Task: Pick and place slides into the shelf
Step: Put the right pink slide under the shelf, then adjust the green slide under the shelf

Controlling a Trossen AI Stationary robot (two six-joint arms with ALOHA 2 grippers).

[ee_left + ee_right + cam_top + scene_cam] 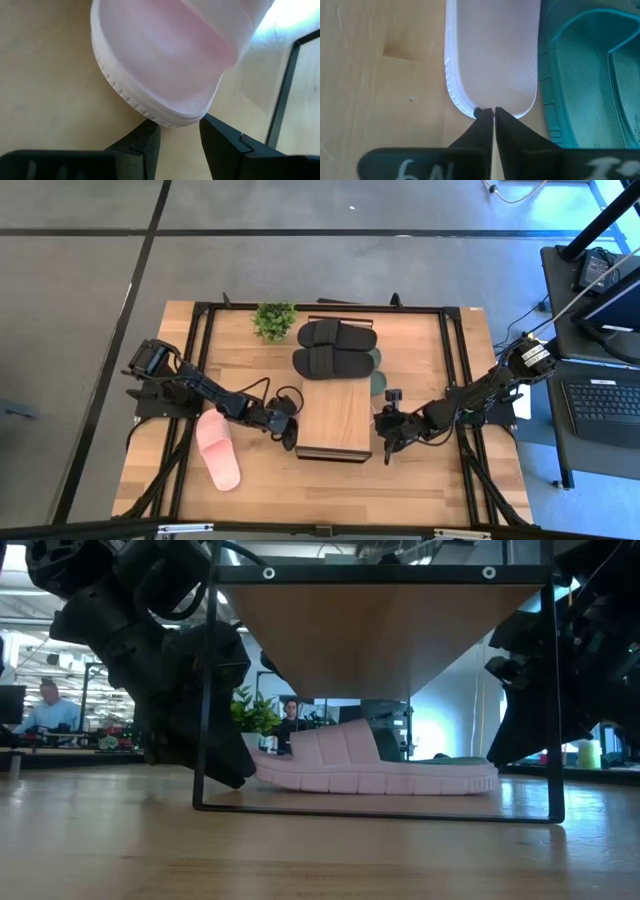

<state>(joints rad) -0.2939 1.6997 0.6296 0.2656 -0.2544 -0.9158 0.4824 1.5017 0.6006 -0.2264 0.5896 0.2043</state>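
Evidently the pink slide [375, 768] lying under the shelf [335, 420] is light, soft foam; grip its sole edge or strap. At the shelf's left end, the left gripper [179, 142] has fingers apart, straddling one sole rim. At the right end, the right gripper [493, 121] is pinched together on the other rim.

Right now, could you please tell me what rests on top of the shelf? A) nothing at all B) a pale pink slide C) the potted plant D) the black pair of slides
D: in the high view the black pair of slides lies across the far end of the shelf.
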